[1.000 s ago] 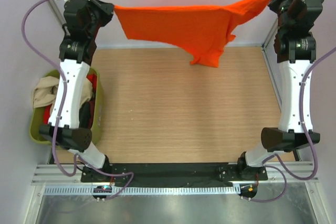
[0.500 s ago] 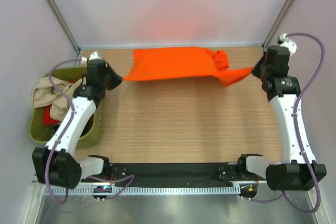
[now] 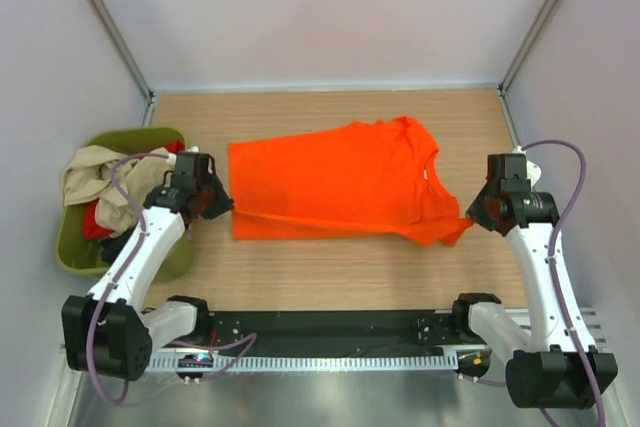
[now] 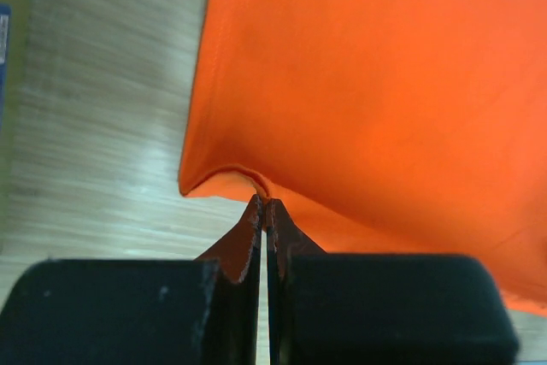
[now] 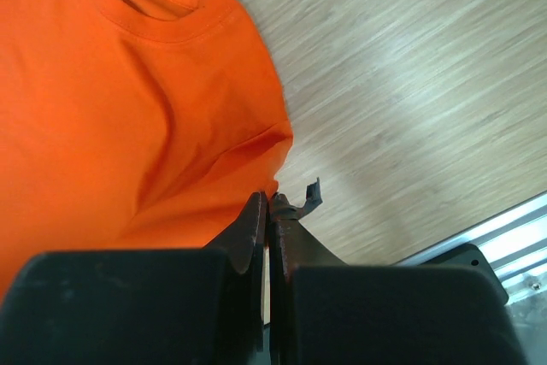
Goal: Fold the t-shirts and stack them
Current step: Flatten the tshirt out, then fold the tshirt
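Observation:
The orange t-shirt point(image 3: 330, 182) lies mostly spread on the wooden table, neck to the right, with its near side held up off it. My left gripper point(image 3: 228, 209) is shut on the shirt's near left corner, and the left wrist view shows the jaws point(image 4: 265, 204) pinching the hem of the orange cloth point(image 4: 385, 83). My right gripper point(image 3: 470, 219) is shut on the near right sleeve edge. The right wrist view shows the jaws point(image 5: 271, 198) closed on the cloth point(image 5: 111, 108) below the round collar. Beige point(image 3: 90, 172) and red point(image 3: 100, 219) shirts lie in the tub.
The olive-green tub point(image 3: 70, 259) stands at the left table edge beside my left arm. Pale walls enclose the table at the back and sides. A metal rail point(image 3: 320, 332) with the arm bases runs along the near edge.
Both arms have come down and toward the near side. The orange shirt, held stretched in the air before, now lies mostly on the table, its near side still held up by both grippers.

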Controlling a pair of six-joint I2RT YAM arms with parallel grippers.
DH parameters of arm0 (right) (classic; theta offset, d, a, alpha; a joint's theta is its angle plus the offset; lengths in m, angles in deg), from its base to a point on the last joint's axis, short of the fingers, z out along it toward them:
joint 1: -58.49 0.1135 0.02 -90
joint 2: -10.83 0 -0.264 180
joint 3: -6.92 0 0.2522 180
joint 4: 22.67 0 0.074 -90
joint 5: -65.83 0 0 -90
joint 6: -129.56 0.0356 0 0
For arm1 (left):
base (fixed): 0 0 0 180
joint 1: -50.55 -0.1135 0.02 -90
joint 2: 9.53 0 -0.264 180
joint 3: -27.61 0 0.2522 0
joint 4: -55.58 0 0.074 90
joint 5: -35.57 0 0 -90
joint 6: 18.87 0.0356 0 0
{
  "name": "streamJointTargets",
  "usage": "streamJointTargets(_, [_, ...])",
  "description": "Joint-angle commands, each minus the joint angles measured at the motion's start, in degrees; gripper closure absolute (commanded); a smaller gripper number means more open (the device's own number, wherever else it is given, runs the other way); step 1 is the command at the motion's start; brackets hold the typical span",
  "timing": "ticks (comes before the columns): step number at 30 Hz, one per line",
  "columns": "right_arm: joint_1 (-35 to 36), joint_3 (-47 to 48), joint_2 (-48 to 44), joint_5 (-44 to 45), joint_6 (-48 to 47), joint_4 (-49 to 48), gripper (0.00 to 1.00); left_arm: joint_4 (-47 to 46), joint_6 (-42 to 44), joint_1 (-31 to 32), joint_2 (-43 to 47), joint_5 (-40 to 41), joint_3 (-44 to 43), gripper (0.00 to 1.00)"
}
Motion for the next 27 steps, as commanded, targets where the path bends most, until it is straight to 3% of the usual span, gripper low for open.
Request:
streamJointTargets(1, [-0.3, 2.4, -0.6, 0.6, 1.1, 0.4, 0.99, 3.3, 2.2, -0.2, -2.4, -0.5, 0.9, 1.0])
streamJointTargets(16, [-0.3, 1.8, 15.2, -1.7, 1.8, -13.6, 0.99, 3.3, 0.0, -0.3, -8.4, 7.4, 1.1, 1.0])
streamJointTargets(27, [-0.1, 7.3, 28.9, -6.7, -0.7, -20.8, 0.99, 3.2, -0.6, 0.1, -17.0, 10.7, -2.2, 1.0])
